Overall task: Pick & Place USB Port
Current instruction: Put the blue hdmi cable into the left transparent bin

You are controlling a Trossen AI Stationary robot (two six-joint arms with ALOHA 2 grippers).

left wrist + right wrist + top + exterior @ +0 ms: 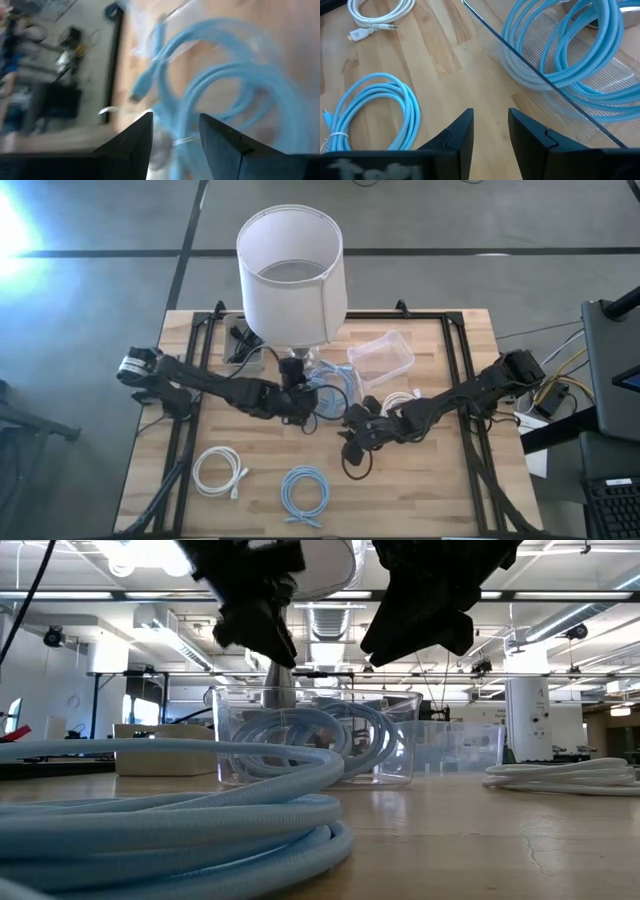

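Two light blue cables point(570, 45) already lie coiled inside the clear container point(400, 755) near the table's centre. Two coils wait on the wood at about six o'clock: a blue cable point(305, 492) and a white cable point(220, 472). The left gripper point(175, 135) hovers over the container, fingers point(135, 140) a little apart, probably holding nothing. The right gripper point(490, 132) is slightly open and empty, above bare wood.

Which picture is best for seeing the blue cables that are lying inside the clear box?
The right wrist view: the blue cables show in its upper right part, sharp, coiled inside the clear box. The left wrist view shows them blurred, the low view shows them through the box wall, and in the high view the lamp and arms mostly hide them.
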